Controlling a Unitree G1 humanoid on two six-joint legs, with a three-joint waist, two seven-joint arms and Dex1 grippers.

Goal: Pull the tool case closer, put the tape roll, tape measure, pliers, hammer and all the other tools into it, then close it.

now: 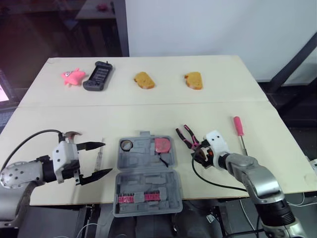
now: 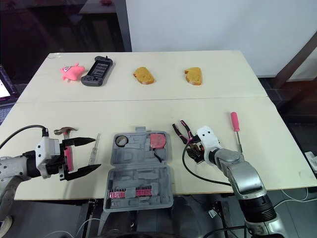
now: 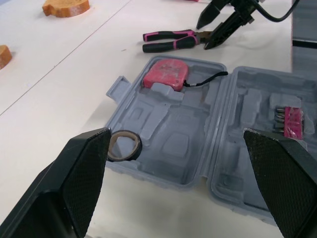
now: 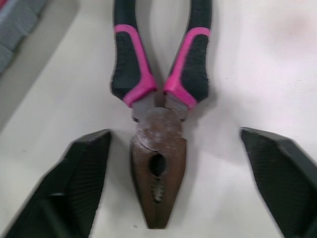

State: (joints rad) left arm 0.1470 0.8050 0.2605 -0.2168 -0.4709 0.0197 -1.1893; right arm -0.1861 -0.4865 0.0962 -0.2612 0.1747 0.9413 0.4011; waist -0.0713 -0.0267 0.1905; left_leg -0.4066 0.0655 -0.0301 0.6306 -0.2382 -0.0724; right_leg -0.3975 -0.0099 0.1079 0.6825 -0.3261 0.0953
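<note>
- Step in hand, by my read: picking up the pliers. The black-and-pink-handled pliers [image 4: 158, 148] lay on the cream table [image 1: 277, 163] just right of the case, handles pointing to the far edge
- R gripper [image 4: 177, 188] sat low over them, fingers apart, one either side of the rusty head, nothing clamped yet
- Open grey plastic tool case [image 1: 146, 173] lay at the near edge, roughly mid-table, lid half overhanging toward the robot. It looked close enough, so the pull seemed done
- Already in the tray: black tape roll [image 1: 127, 145] in the far-left pocket, pink tape measure [image 1: 162, 145] in the far-right one
- Next move prob. calls for pinching on the head or pivot, lifting, carrying left over the tray and setting down in a free recess
- L gripper [image 1: 105, 158] hovered near the near-left corner, fingers wide apart, empty
- The pink-handled hammer [image 2: 65, 131] lay just beside it; a slim clear-shafted tool [image 2: 94, 147] lay btwn it and the case
- Pink-handled screwdriver [image 1: 238, 126] lay toward the right edge, well apart from the case
- In the way: the tape measure's black cord [image 3: 208, 79] trailed across the tray toward the hinge and could snag pliers or lid
- Along the far edge, not tools: pink plush toy [image 1: 73, 76], dark handheld device [image 1: 98, 76], two bread slices [image 1: 144, 80]
</note>
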